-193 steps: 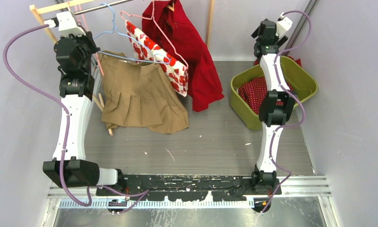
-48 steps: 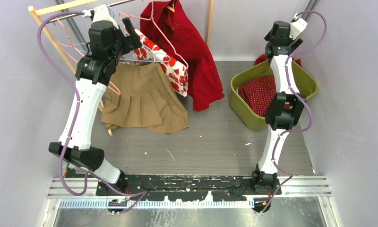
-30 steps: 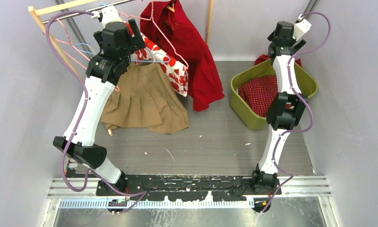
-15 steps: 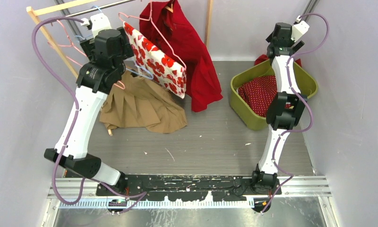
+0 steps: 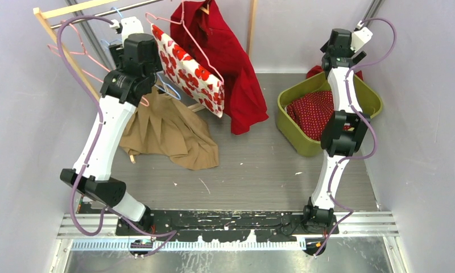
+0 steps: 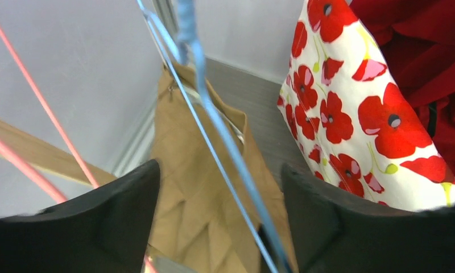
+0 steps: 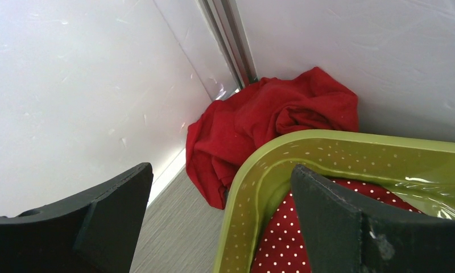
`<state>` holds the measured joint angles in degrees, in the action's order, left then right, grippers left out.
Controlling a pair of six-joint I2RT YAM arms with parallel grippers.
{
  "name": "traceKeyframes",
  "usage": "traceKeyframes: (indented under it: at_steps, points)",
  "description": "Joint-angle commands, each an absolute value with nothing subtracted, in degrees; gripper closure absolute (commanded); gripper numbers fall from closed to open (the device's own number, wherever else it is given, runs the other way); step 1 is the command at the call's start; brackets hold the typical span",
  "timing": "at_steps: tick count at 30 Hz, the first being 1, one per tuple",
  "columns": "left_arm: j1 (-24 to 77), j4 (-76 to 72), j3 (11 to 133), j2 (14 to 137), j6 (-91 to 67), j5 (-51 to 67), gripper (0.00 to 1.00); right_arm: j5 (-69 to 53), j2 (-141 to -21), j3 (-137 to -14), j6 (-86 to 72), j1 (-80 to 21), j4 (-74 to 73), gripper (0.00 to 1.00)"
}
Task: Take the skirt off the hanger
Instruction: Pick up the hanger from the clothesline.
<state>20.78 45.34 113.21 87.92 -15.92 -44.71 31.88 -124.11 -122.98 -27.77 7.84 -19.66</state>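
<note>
A tan pleated skirt hangs from a blue wire hanger at the back left, its hem bunched on the floor. My left gripper is up at the rail above it. In the left wrist view, the blue hanger runs between the open fingers of the left gripper, closer to the right one, with the skirt below. The right gripper stands open over the rim of the green basket, holding nothing.
A poppy-print garment on a pink hanger and a red garment hang just right of the skirt. Pink hangers and a wooden rack post are at the left. The basket holds dotted red cloth; red cloth lies behind it.
The left arm has shifted at the rail and its jaws have opened around the blue hanger. The skirt has swung and bunched narrower. The right arm has moved.
</note>
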Motion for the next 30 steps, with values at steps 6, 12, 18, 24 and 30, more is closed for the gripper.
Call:
traceKeyframes:
  at_steps: [6, 12, 18, 24, 30]
  points:
    - [20.32, 46.81, 122.93, 93.53, -16.74, -43.56, 0.81, 32.41, -118.91, -122.82, -29.31, 9.39, -19.02, 0.05]
    - [20.30, 46.39, 124.61, 95.10, -17.16, -43.88, 1.00, 32.21, -119.17, -123.02, -29.22, 9.50, -18.93, 0.05]
    - [20.35, 44.72, 123.63, 95.59, -18.45, -46.19, 1.00, 32.46, -118.98, -122.70, -28.93, 9.84, -18.94, 0.05]
    - [20.33, 36.13, 116.20, 93.11, -14.73, -41.95, 1.00, 32.20, -118.61, -122.03, -28.82, 9.93, -18.86, 0.05]
    - [20.33, 14.36, 103.02, 88.69, -8.51, -41.15, 1.00, 31.58, -118.52, -121.38, -29.05, 10.03, -18.49, 0.05]
